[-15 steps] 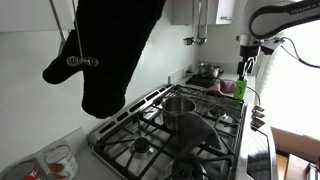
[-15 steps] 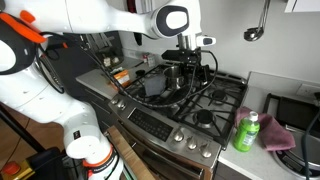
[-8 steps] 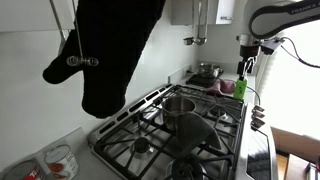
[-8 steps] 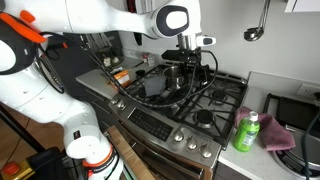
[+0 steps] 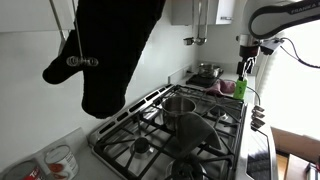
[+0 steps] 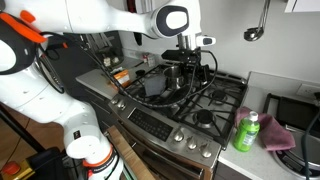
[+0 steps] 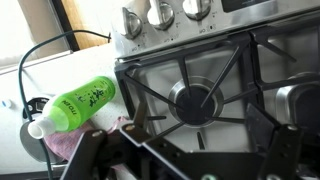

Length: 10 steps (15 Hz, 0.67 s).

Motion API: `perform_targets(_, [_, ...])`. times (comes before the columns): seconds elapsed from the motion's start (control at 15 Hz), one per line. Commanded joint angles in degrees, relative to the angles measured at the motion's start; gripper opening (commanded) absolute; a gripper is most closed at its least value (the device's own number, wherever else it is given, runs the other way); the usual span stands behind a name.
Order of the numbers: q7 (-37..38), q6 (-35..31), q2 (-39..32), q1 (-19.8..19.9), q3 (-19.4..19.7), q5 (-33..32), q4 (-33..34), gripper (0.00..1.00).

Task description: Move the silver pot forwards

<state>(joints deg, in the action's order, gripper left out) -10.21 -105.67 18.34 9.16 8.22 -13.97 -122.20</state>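
Silver pot (image 5: 180, 103) sits on the stove (image 5: 140, 140), on the grates toward the back, roughly mid-cooktop in an exterior view. It stands upright with its long axis vertical and its open mouth facing straight up; the grey inside is visible past the rim. I can't tell which way any handle points. A grey cloth lies just in front of it, close, but contact is unclear.

Gripper (image 7: 190, 142) hangs above the cooktop with its fingers spread wide and nothing between them. In the wrist view, a bare burner (image 7: 195, 100) and black grate lie below it. It is not touching the pot. A sliver of shiny metal at the right edge of the wrist view may be the pot (too cropped to tell).

Green bottle (image 7: 80, 105) stands upright on the counter beside the stove, by a pink cloth (image 6: 275, 135). The stove knobs (image 7: 160, 12) line the front panel. A smaller metal pan (image 5: 208, 70) is on the far counter, well apart from the pot. A black oven mitt (image 5: 110, 50) hangs in the foreground and blocks part of the wall.
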Motion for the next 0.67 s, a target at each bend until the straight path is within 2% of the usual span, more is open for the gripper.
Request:
perform_targets(0.0, [2.13,-2.5,-0.92,-2.53,-0.62,4.89,-1.95,1.0])
perform_targets(0.27, [6.46,-8.09,-1.5,-5.44,-2.59,14.85,-5.84,1.0])
perform_targets(0.53, [5.58,-17.27,-1.15,-8.79,-4.27,25.51,-11.22,1.0])
perform_targets(0.6, [5.79,-13.43,-2.41,-7.45,-4.3,21.48,-7.8,1.0])
